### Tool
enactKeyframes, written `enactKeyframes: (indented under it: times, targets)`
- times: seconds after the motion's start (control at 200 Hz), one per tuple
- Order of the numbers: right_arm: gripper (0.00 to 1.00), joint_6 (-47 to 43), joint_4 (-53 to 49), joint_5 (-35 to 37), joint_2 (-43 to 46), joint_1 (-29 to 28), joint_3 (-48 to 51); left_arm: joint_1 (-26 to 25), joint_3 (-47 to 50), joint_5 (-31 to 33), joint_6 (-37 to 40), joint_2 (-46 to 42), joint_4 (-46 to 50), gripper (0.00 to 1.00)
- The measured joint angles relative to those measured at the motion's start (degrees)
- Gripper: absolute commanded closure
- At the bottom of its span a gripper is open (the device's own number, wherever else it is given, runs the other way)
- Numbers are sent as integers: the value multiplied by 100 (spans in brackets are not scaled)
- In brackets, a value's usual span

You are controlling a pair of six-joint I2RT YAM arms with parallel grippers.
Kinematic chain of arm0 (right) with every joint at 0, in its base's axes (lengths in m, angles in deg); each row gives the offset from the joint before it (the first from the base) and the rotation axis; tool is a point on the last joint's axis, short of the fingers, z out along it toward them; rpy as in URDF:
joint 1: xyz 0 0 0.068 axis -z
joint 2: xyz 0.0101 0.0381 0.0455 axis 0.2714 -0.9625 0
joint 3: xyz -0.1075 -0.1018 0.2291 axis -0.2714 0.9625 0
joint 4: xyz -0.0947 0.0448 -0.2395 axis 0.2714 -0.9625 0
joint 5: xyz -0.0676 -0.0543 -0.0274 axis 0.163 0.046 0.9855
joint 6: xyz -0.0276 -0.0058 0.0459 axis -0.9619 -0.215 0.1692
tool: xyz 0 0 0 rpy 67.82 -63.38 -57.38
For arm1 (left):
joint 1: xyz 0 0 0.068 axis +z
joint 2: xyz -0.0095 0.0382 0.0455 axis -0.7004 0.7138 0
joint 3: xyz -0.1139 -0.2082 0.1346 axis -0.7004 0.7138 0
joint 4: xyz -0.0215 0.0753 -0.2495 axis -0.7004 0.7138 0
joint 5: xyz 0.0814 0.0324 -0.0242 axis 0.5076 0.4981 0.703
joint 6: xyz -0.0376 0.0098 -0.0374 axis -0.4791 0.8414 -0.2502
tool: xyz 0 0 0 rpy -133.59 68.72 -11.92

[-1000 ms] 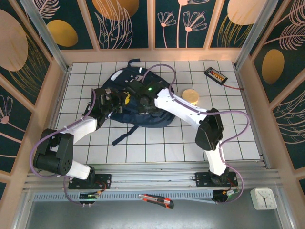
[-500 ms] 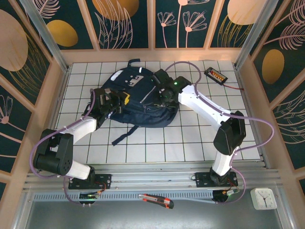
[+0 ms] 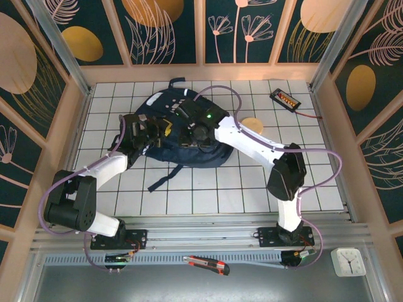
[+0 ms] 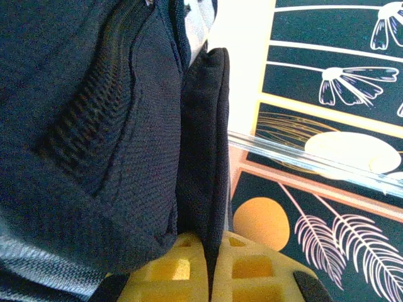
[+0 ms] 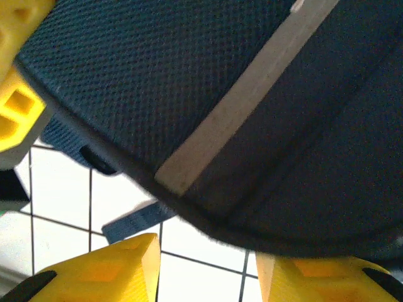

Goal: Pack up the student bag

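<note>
No legible txt, labels, brands or nos. anywhere.

the right gripper [image 3: 196, 133] has swung back left over the middle of the student bag [image 3: 165, 104], after a reach out toward the bag's right edge half a second ago, and its elbow has pulled in left with it. its fingers [image 5: 107, 270], shut a second ago, now stand apart (white tiles show in the gap). the round tan disc [image 3: 253, 123] right of the bag, covered by the arm a moment back, peeks out again.
</note>
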Motion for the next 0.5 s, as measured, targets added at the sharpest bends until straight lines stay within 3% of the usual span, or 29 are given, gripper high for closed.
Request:
enactKeyframes:
  times: [0.26,0.5]
  targets:
    - [60,74,-444,304,-269,20,-439,-79,-94,68,-11,15,76,100]
    - [78,57,-708,673,-380,17,-485,-164,-173,109,-70,72,90,100]
